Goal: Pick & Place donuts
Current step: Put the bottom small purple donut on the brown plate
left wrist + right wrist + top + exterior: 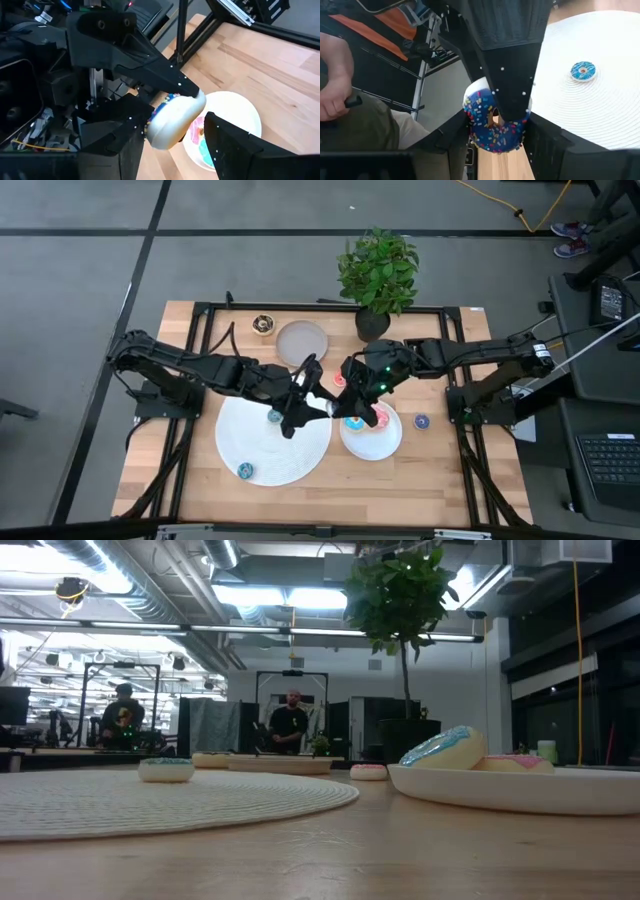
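The left arm reaches in from the left edge of the table, elbow bent, forearm running across the large white disc to the middle, where the left gripper sits above the disc's right rim. Its fingers are part open around the blue donut, not yet pinching it through its thickness: one finger lies across the sprinkled icing and over the hole, and the other is behind, by the pale underside. The blue donut is held up off the table between the two grippers, over the strip between the large white disc and the white plate. It stands on edge, tilted, with its icing turned toward the right wrist and its plain white underside showing to the left wrist, so the axis through its hole runs roughly level, along the right gripper's reach. The right arm comes in from the right edge, stretched nearly straight along the table's far half, and bends down at the wrist toward the centre. The right gripper meets the left one there, its fingers at a middling gap and closed on the rim of the same donut from either side, so the ring sits right between them, one fingertip touching its edge
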`<state>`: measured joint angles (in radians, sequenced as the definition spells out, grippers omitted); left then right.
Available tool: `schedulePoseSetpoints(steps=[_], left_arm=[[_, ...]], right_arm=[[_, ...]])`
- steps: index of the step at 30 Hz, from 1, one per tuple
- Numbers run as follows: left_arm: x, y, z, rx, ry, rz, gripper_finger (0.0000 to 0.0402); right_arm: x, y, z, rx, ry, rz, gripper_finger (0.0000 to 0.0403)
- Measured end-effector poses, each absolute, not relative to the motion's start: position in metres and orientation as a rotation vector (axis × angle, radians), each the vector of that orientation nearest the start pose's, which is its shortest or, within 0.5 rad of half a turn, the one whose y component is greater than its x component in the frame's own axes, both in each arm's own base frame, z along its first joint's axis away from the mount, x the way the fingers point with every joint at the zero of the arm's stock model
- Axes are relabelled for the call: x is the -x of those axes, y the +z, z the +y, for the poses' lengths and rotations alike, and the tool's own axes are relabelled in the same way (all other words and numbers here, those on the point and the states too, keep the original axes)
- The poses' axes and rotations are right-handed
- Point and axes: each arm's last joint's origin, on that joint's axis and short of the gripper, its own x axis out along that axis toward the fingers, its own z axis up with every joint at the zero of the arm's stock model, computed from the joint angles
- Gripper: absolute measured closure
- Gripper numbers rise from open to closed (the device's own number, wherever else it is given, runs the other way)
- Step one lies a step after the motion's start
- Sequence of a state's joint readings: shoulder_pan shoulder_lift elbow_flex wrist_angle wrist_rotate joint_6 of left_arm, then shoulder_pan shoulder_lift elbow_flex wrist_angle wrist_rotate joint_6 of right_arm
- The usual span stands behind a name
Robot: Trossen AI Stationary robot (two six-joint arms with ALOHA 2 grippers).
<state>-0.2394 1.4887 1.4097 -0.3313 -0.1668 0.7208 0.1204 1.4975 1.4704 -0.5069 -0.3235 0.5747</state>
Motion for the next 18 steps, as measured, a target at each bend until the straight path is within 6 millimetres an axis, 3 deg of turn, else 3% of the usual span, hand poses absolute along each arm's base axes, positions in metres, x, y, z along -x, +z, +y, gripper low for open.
schedulePoseSetpoints(steps=[5,18], left_arm=[[-0.3282,0.3712,-0.0747,-0.793,-0.190,0.339,0.0217],[-0.3278,0.3703,-0.0739,-0.802,-0.160,0.361,0.0309]], right_arm=[[-0.3265,0.3727,0.0480,-0.603,0.264,0.630,0.0233],[-0.3269,0.3730,0.0478,-0.593,0.261,0.621,0.0232]])
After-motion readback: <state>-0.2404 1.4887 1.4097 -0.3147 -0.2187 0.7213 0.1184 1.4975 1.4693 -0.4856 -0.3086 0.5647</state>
